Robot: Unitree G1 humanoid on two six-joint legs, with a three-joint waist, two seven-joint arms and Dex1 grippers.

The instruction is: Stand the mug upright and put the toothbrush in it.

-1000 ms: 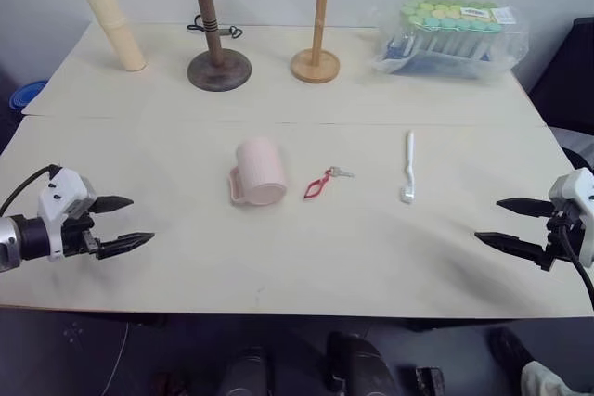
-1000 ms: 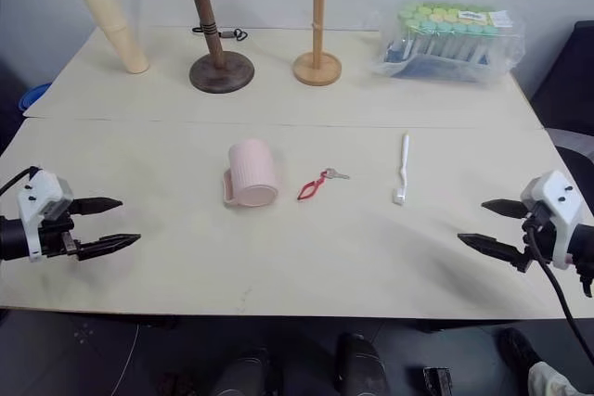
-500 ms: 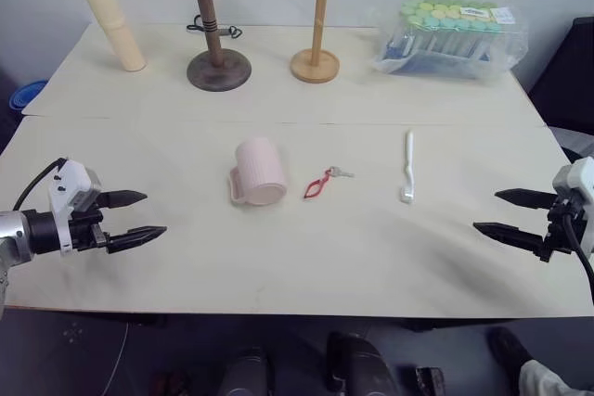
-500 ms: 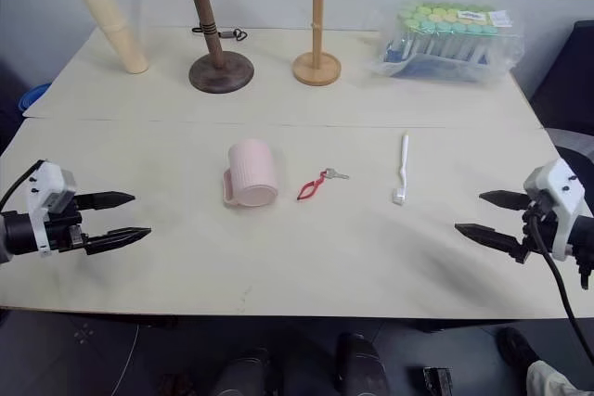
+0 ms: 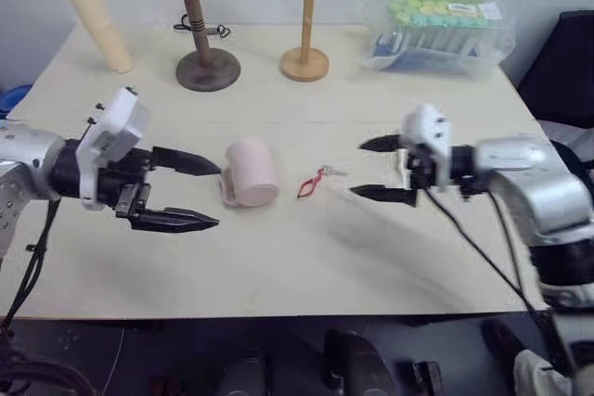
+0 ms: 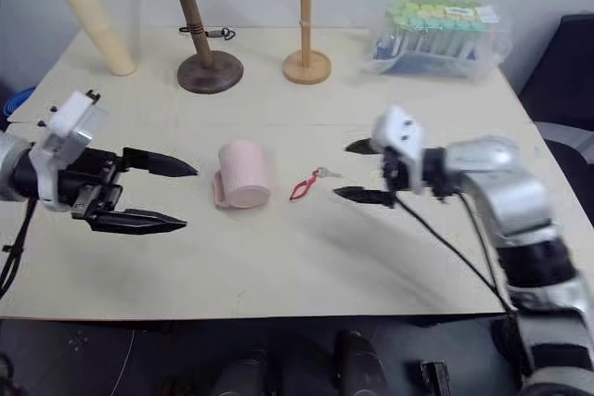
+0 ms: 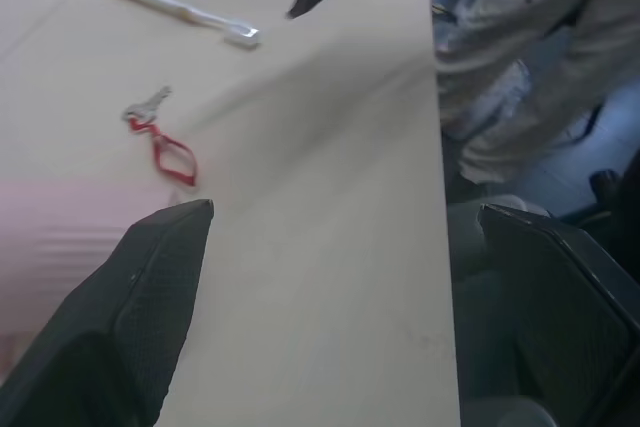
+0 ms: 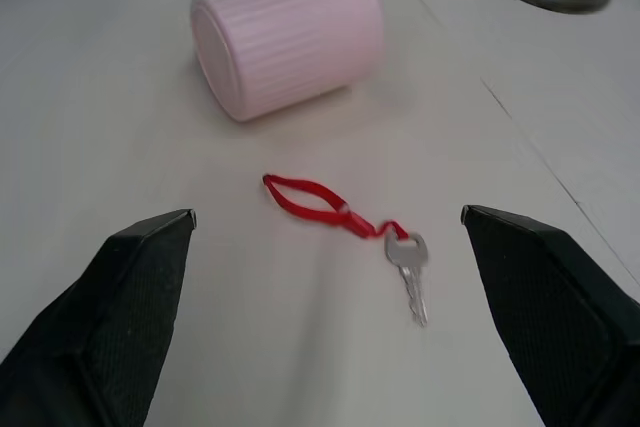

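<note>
Both sets of fingers stand wide apart and hold nothing. The left gripper [image 5: 190,192] hovers over the bench's left half, its tips pointing at the mug [image 5: 251,172] and just short of it. The right gripper [image 5: 376,170] hangs over the middle of the bench, aimed toward the red-looped key [image 5: 317,182], which lies between it and the mug.

The mug lies on its side near the bench's centre, handle against the surface, closed base turned toward the front edge. The toothbrush [image 7: 180,11] lies flat further toward the right edge, beneath the right gripper.

The risks, as I judge them:
- The mug is round and lying down; a push from one finger could roll it sideways instead of tipping it up.
- With both arms closing on the same spot, the fingers could knock together.
- The right fingers could snag the key's loop and drag it into the mug.
- The toothbrush lies flat and thin, so a pinch may slip off.
</note>
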